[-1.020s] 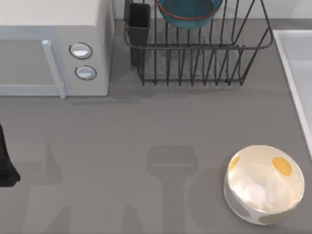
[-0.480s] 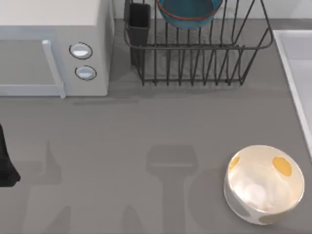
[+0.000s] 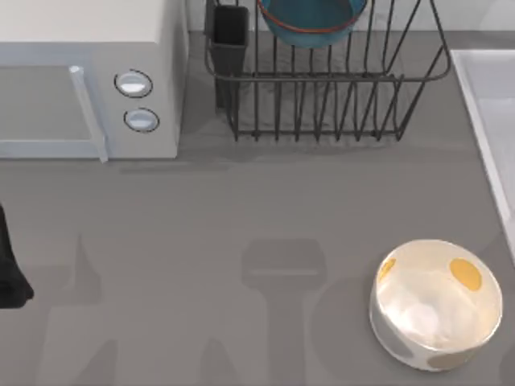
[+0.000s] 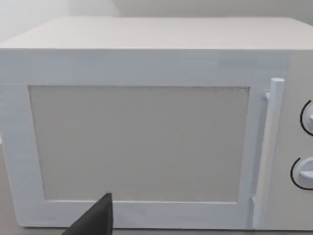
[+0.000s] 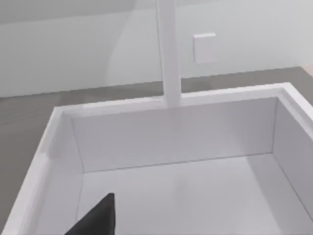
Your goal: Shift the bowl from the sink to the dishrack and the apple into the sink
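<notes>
One job looked done, the bowl [image 3: 312,22] sat in the dishrack [image 3: 338,88], but with no apple located and either end effector's state unreadable, I risked a blind grasp near the sink [image 5: 176,147].

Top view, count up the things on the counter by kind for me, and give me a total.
Bowls: 2, the teal bowl in the dishrack and the white spotted bowl on the counter
Dishrack: 1
Sink: 1
Microwave: 1
Total: 5
</notes>
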You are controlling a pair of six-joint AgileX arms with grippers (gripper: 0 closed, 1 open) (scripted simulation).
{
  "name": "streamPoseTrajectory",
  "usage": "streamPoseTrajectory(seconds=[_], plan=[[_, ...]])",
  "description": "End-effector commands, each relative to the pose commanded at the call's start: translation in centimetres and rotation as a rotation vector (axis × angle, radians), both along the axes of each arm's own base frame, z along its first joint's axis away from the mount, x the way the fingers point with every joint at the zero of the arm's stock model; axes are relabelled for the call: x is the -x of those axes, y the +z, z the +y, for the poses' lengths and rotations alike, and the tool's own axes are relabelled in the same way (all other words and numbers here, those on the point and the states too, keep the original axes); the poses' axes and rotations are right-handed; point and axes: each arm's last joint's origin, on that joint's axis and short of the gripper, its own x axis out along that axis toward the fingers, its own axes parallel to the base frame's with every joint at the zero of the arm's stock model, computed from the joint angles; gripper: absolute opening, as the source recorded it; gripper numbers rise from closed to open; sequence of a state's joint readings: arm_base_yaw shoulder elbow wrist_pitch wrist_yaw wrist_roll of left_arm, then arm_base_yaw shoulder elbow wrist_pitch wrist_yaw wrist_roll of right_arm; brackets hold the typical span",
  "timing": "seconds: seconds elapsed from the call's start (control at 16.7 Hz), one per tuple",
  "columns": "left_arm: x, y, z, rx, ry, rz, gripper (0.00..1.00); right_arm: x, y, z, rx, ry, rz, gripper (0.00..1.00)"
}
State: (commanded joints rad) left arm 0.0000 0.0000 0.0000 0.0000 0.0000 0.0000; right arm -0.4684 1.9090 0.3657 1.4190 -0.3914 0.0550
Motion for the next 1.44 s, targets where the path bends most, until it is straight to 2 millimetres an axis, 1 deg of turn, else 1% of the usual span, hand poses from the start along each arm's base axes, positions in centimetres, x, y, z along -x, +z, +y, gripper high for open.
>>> streamPoseTrajectory(seconds=[0.18,0.36,0.54,0.66,0.72,0.84,1.02,1.2,1.44], plan=[[0.0,0.0,0.0,0.000,0.000,0.000,1.00,1.4,2.0,2.1,-0.037,-0.003,0.059,1.00],[0.0,0.0,0.0,0.000,0.000,0.000,1.00,3.4,4.7,4.6,-0.032,0.004,0.060,1.00],[0.0,0.0,0.0,0.000,0.000,0.000,1.00,6.4,7.7,7.0,0.005,0.011,-0.012,1.00],[0.0,0.0,0.0,0.000,0.000,0.000,1.00,8.8,8.9,8.3,0.029,0.015,-0.070,1.00],[0.0,0.0,0.0,0.000,0.000,0.000,1.00,9.9,9.1,8.9,0.039,0.018,-0.091,1.00],[0.0,0.0,0.0,0.000,0.000,0.000,1.00,11.7,8.9,9.7,0.053,0.026,-0.115,1.00],[0.0,0.0,0.0,0.000,0.000,0.000,1.00,13.4,7.9,10.6,0.070,0.042,-0.120,1.00],[0.0,0.0,0.0,0.000,0.000,0.000,1.00,14.3,7.0,11.0,0.086,0.055,-0.117,1.00],[0.0,0.0,0.0,0.000,0.000,0.000,1.00,14.5,6.7,11.1,0.094,0.060,-0.117,1.00]])
